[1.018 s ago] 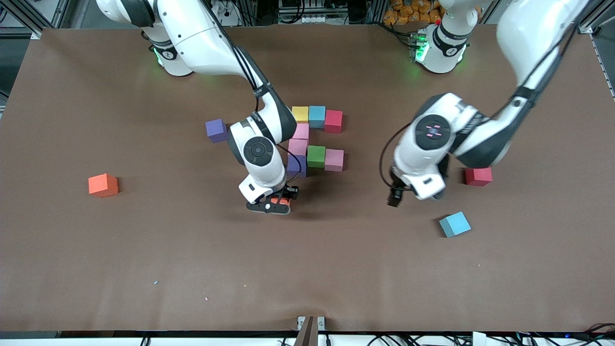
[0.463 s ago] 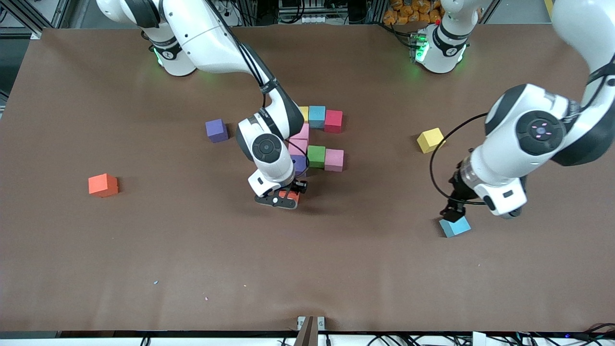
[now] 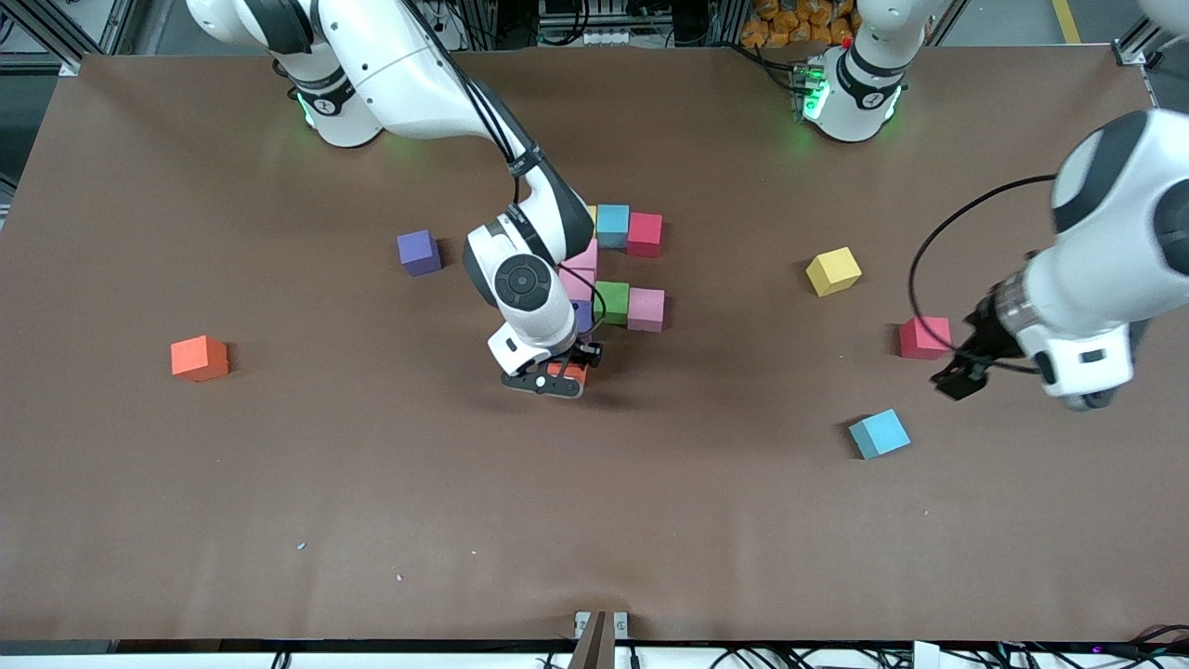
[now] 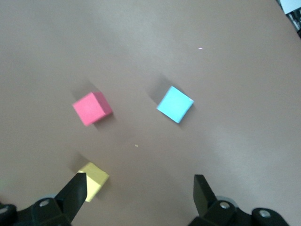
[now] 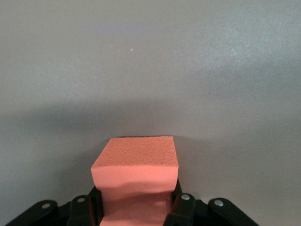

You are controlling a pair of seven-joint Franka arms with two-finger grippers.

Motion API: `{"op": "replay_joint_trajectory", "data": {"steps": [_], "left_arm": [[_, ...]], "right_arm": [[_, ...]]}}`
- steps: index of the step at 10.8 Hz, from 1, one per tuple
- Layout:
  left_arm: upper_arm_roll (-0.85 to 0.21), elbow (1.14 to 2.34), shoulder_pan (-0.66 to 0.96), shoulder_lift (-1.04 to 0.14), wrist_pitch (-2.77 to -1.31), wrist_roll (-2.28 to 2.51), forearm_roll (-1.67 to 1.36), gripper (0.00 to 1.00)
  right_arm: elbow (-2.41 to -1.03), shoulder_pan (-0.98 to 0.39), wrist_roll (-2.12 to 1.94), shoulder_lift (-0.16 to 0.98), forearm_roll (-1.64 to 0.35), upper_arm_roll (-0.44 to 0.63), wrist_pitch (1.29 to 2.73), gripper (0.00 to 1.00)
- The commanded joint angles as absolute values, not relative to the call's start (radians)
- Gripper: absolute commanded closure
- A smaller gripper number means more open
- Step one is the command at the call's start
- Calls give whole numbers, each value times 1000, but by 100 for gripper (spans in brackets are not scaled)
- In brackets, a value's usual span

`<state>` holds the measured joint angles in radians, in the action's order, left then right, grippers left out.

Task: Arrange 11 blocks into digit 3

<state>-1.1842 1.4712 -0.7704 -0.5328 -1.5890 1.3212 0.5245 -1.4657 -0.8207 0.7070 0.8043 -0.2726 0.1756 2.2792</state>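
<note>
Table: brown mat (image 3: 279, 520) across the whole bench, both arm bases at its far edge.
Digit 3: partly built mid-table; blue block (image 3: 612, 224) and red block (image 3: 645, 233) in the farthest row, pink (image 3: 583, 255) one step nearer, then green (image 3: 611, 302) and pink (image 3: 646, 309) in the middle row. The right arm hides the rest of that column.
Held block: orange block (image 5: 136, 174), pinched in the right gripper (image 3: 555, 373) just nearer the camera than the green one; my guess is it is meant for the column's next cell, so it hangs low over that spot.
Right gripper: clamped tight on the orange block, foam squeezed in at the sides.
Spare blocks: purple (image 3: 419, 252) and orange (image 3: 199, 358) toward the right arm's end; yellow (image 3: 833, 271), red (image 3: 924, 337) and blue (image 3: 879, 433) toward the left arm's end, well apart, likely stock for the remaining cells.
Left gripper: left gripper (image 4: 138, 200) spread wide, holding nothing, up over the mat near the spare red block; seemingly choosing its next pick.
</note>
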Motion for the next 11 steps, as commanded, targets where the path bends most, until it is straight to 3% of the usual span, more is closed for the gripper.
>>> {"op": "replay_joint_trajectory", "data": {"steps": [1,3,8,11], "left_arm": [[-1053,1491,-685,-425,-1523,1150,433,0],[-835,1493,-551,-324,-1522,1038,313,0],[-443,1506,-237,-181,-1508,736,175,0],[-322,1523,-105,-91,-1508,589,137,0]], "right_arm": [[-1442,-819,713,816,-287,169,2212,100],[-1442,-819,718,818,-291,169,2200,100],[-1425,-816,719,819,-308,167,2195,100],[-1416,-818,721,819,-330,167,2194,100]]}}
